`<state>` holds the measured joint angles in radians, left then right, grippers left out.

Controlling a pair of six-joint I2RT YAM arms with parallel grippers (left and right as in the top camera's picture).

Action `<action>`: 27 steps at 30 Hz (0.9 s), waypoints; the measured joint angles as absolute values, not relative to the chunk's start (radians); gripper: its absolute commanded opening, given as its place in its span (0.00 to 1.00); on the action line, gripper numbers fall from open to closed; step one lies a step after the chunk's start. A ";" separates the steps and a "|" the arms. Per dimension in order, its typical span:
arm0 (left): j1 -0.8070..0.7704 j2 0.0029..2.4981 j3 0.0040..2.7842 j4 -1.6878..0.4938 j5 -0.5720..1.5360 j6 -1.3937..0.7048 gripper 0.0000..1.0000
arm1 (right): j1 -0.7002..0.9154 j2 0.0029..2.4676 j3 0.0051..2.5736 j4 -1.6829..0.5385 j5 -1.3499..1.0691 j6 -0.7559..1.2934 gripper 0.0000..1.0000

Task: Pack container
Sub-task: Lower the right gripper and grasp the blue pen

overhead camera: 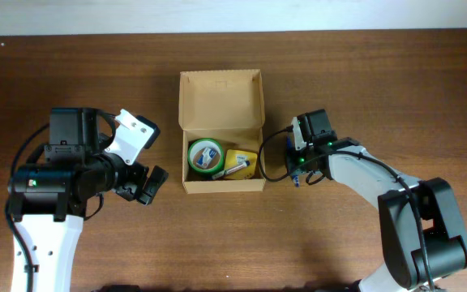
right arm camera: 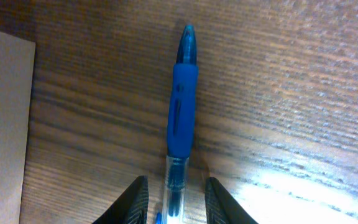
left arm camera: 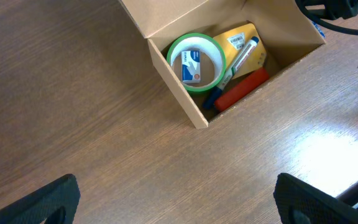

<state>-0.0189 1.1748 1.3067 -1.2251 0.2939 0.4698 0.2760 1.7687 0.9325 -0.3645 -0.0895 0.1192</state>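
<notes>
The container is a tan cardboard box with its flap lid standing open at the back. Inside lie a green tape roll, a small yellow box with a marker on it, and a red item. My right gripper is just right of the box, low over the table. Its fingers straddle a blue pen lying on the wood, with a gap on each side, so it is open. My left gripper hovers left of the box, wide open and empty.
In the right wrist view the cardboard wall stands close on the left of the pen. Bare brown wood surrounds the box. Black cables run by the right arm next to the box's right wall.
</notes>
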 measured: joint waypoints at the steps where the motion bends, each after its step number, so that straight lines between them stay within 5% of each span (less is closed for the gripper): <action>1: -0.019 1.175 1.307 -1.225 0.294 0.470 1.00 | 0.276 1.769 0.933 -0.364 -0.087 0.119 0.31; 15: -0.019 1.175 1.307 -1.225 0.294 0.470 1.00 | 0.276 1.781 0.933 -0.350 -0.075 0.118 0.25; 27: -0.019 1.175 1.307 -1.225 0.294 0.470 1.00 | 0.354 1.785 0.934 -0.347 0.009 0.110 0.06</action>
<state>-0.0189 1.1748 1.3067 -1.2251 0.2939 0.4698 0.3538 1.7851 0.9340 -0.3466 0.0090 0.1101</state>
